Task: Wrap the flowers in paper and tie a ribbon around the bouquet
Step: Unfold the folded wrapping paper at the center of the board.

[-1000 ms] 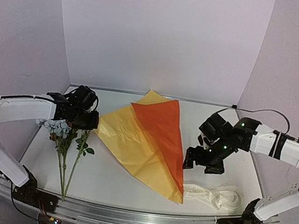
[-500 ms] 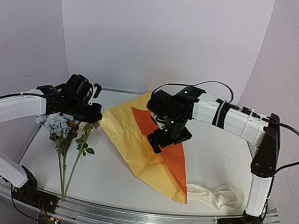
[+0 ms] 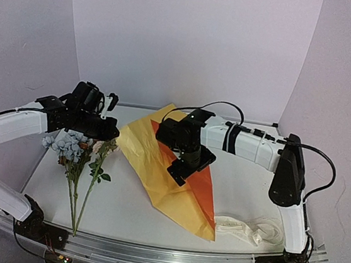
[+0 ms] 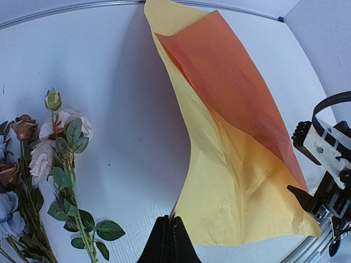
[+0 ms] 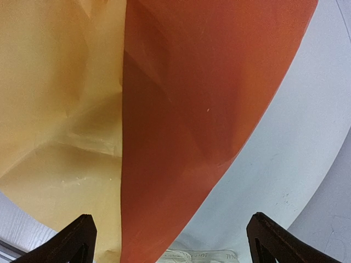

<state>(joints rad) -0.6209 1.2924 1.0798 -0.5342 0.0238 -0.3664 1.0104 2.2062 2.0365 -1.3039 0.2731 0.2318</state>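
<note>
The paper [image 3: 158, 171] lies across the middle of the worktop [image 3: 128, 212], its pale yellow sheet spread to the left and the orange sheet showing on the right, tapering to a point toward the near edge. The left hand [image 4: 167, 236] is closed, its fingertips pressed together on the paper's left edge, which stands raised off the surface there. The right hand [image 5: 170, 216] hangs above the seam between the orange and yellow, jaws spread wide and holding nothing. The flowers [image 3: 76, 153] lie on the worktop left of the paper, blooms under the left arm, stems pointing toward the near edge. The ribbon [image 3: 250, 229] sits bunched near the right front, beside the paper's tip.
</note>
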